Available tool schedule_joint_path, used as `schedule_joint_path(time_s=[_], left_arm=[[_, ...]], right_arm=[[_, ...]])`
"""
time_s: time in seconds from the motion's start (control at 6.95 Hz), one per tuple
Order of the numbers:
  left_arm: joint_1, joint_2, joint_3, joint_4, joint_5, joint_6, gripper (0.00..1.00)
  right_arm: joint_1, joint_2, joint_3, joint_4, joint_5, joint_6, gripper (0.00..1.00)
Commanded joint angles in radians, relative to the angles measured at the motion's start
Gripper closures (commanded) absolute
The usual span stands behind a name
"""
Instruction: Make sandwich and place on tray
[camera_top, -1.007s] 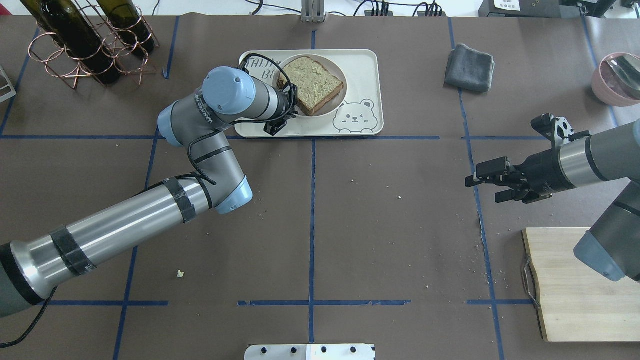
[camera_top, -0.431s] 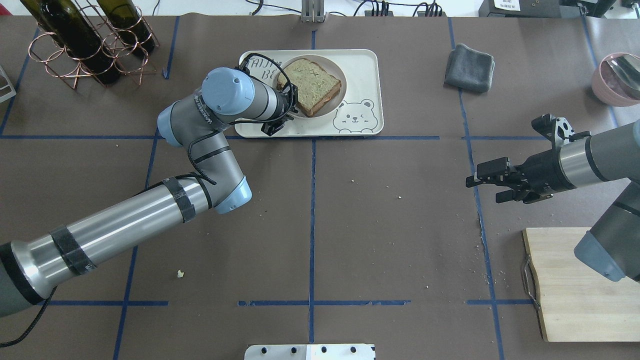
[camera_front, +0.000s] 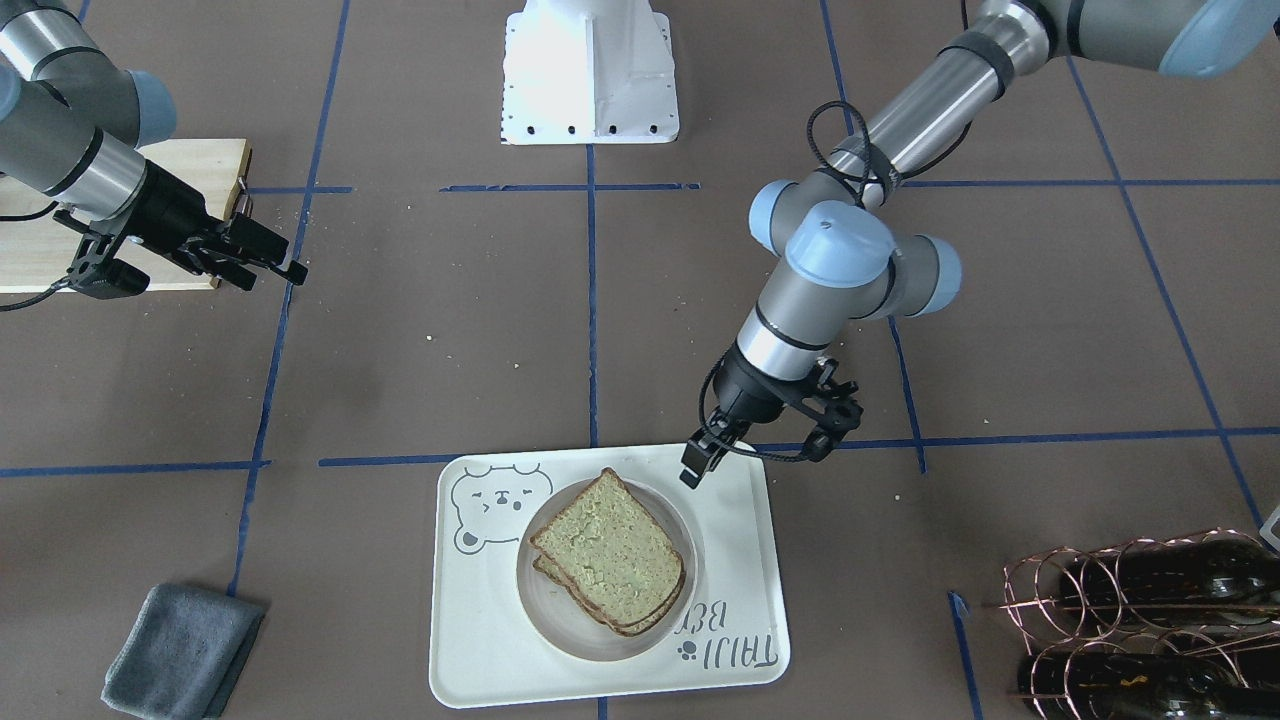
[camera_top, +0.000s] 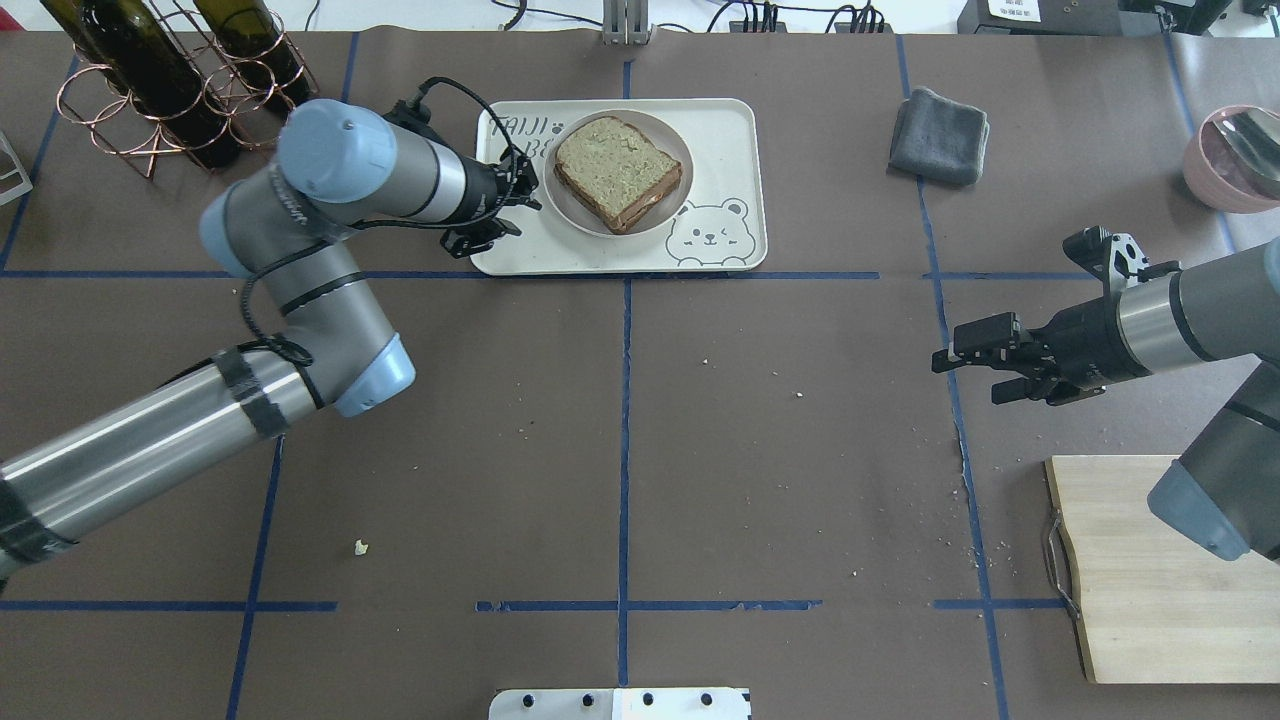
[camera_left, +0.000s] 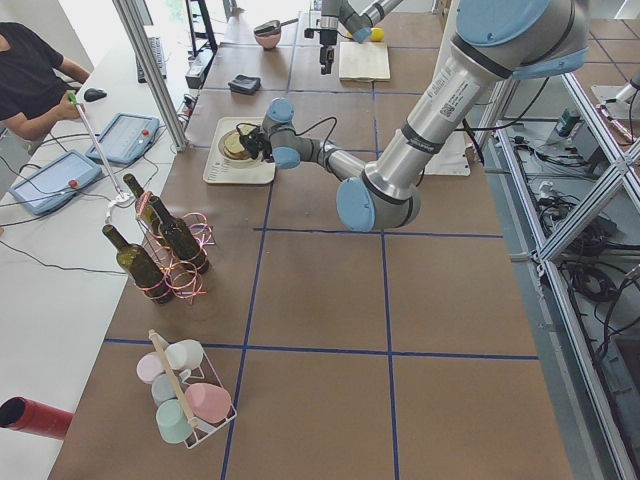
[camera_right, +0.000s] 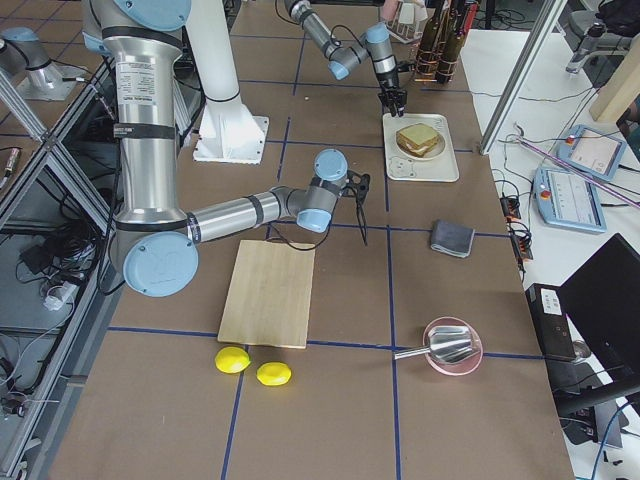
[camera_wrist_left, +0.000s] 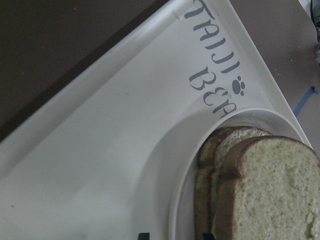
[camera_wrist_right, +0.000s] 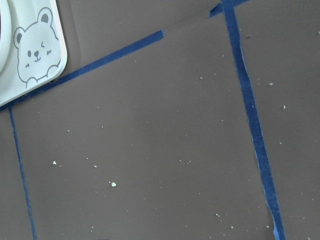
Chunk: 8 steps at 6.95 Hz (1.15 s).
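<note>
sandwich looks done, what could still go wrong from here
1. The left gripper hangs open just over the blank corner of the tray; a low pull-away may nudge the tray.
2. The top slice of the sandwich sits skewed on the lower one, so a bump may slide it off.
3. The left arm is near the wine bottle rack; a wide swing may clip it.
</note>
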<state>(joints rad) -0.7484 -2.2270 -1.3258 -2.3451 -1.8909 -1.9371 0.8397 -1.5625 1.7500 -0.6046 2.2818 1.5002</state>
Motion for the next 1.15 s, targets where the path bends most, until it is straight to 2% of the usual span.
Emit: schedule_joint_path(time_s=[0.0, 0.14, 0.29, 0.43, 0.58, 0.72, 0.86, 1.01], left_arm=[[-0.055, 0.337, -0.395, 0.079, -0.069, 0.355, 0.54], [-0.099, 0.539, -0.537, 0.081, -0.103, 0.618, 0.54], [-0.218, 0.694, -0.596, 0.079, -0.182, 0.888, 0.54], [-0.368, 0.807, -0.592, 0.079, -0.229, 1.217, 0.53], [-0.5, 0.858, -0.548, 0.095, -0.261, 1.524, 0.53], [-0.632, 0.851, -0.499, 0.192, -0.333, 1.702, 0.53], [-0.74, 0.837, -0.488, 0.364, -0.399, 1.866, 0.53], [-0.778, 0.801, -0.492, 0.539, -0.448, 1.932, 0.53]], right_arm=[[0.108, -0.013, -0.013, -0.014, 0.048, -0.017, 0.0], [0.206, -0.058, -0.032, -0.014, 0.112, -0.134, 0.0], [0.31, -0.118, -0.033, -0.076, 0.155, -0.332, 0.0], [0.385, -0.16, -0.034, -0.184, 0.154, -0.567, 0.0], [0.476, -0.166, -0.029, -0.328, 0.153, -0.823, 0.0], [0.551, -0.166, -0.026, -0.466, 0.145, -1.038, 0.0], [0.638, -0.162, -0.024, -0.633, 0.143, -1.275, 0.0], [0.715, -0.148, 0.017, -0.853, 0.143, -1.452, 0.0]])
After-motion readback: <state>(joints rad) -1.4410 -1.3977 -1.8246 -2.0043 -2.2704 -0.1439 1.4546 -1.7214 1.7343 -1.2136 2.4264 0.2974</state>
